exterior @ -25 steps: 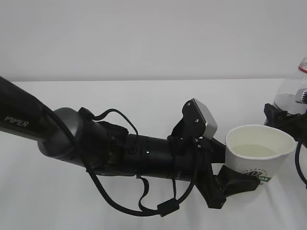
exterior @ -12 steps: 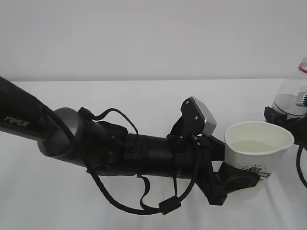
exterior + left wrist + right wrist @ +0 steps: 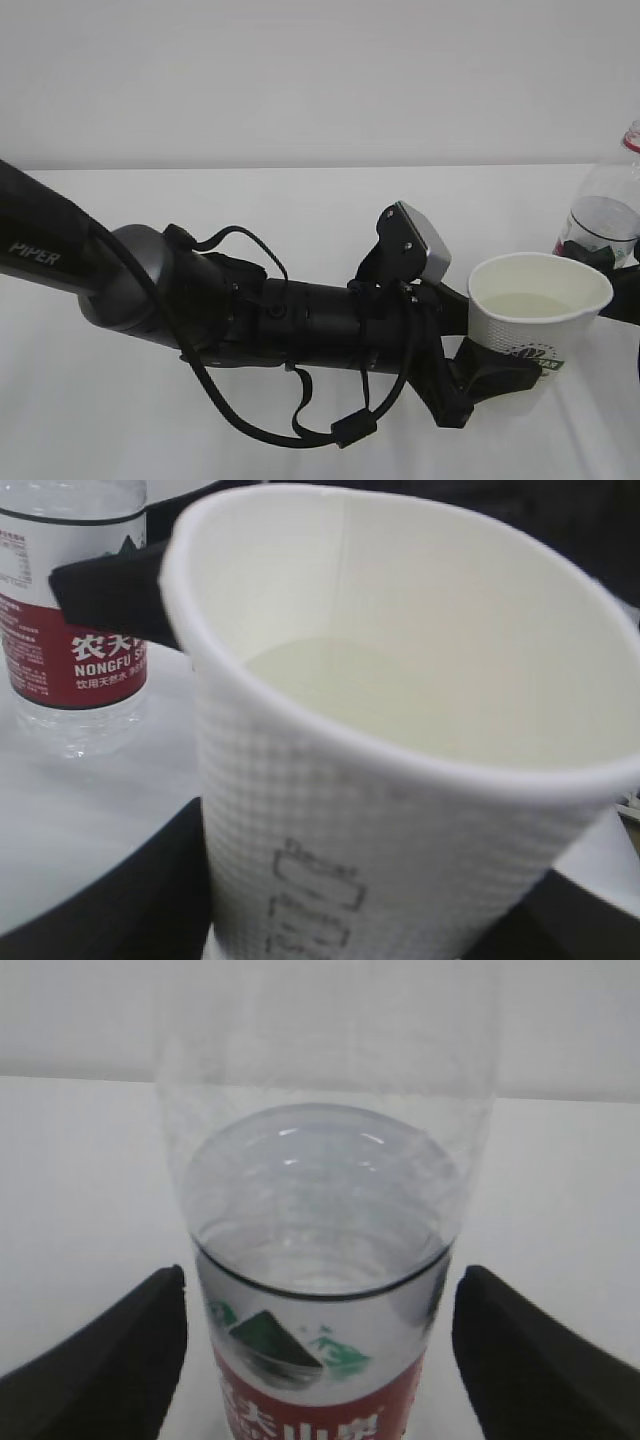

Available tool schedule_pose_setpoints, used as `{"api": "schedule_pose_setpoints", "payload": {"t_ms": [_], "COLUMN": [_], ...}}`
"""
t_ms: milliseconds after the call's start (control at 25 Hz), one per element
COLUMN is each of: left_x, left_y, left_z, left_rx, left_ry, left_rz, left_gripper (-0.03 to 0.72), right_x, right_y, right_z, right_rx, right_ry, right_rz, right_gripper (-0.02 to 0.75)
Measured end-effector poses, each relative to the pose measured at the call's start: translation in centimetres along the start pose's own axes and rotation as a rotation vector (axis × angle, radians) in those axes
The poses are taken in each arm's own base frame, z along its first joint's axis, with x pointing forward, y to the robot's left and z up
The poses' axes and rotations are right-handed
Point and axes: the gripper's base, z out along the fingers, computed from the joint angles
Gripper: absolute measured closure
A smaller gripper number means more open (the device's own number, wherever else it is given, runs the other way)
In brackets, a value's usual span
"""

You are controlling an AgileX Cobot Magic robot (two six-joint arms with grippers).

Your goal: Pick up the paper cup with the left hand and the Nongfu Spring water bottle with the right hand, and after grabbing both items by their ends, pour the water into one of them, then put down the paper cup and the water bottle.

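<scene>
My left gripper (image 3: 480, 375) pinches the paper cup (image 3: 538, 315) low on its wall; water (image 3: 400, 695) inside. White table (image 3: 300, 210) beneath. Bottle (image 3: 605, 215) stands upright just right of the cup, between my right gripper's (image 3: 318, 1345) spread jaws, gaps showing both sides.
</scene>
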Motion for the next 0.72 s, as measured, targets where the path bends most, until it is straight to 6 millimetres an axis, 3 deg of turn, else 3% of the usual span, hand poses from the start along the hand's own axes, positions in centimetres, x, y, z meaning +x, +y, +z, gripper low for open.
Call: {"api": "schedule_pose_setpoints", "payload": {"t_ms": [360, 720], "left_x": [0.0, -0.3], "left_y": [0.0, 0.6], "left_z": [0.0, -0.1], "left_rx": [-0.005, -0.054], "left_ry": [-0.004, -0.041], "left_rz": [-0.005, -0.057], "left_gripper": [0.207, 0.207], "right_x": [0.0, -2.0], "right_y": [0.0, -0.1], "right_z": [-3.0, -5.1], "right_rx": [0.000, 0.005], "right_ry": [0.004, -0.099], "right_rz": [0.010, 0.010], "right_gripper": [0.112, 0.138]}}
